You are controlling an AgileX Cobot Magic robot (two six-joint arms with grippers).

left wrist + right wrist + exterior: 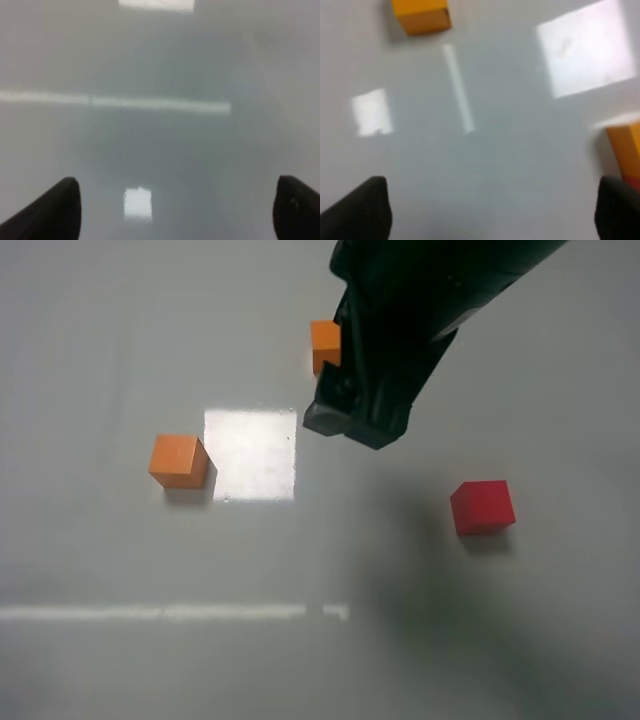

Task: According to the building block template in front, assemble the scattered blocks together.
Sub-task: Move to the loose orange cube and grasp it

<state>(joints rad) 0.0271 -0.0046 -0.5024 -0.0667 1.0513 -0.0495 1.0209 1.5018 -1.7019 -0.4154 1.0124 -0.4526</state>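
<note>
Table (pixel 90 660): grey, glossy, plain surface, with a bright square glare patch (pixel 250 453) at centre frame in the high view and a pale streak (pixel 150 612) across the lower left. I count four blocks lying directly on it, not all well apart: orange cube (pixel 178 460) left of centre, just beside the patch's left edge; second orange cube (pixel 324 345) at upper centre, partly hidden, touching a red block behind the arm; red cube (pixel 482 507) right of centre, lower than the others.

Exterior high: steep down over table (pixel 90 670). Wrist views low, close; right shares orange blocks (pixel 420 15).
</note>
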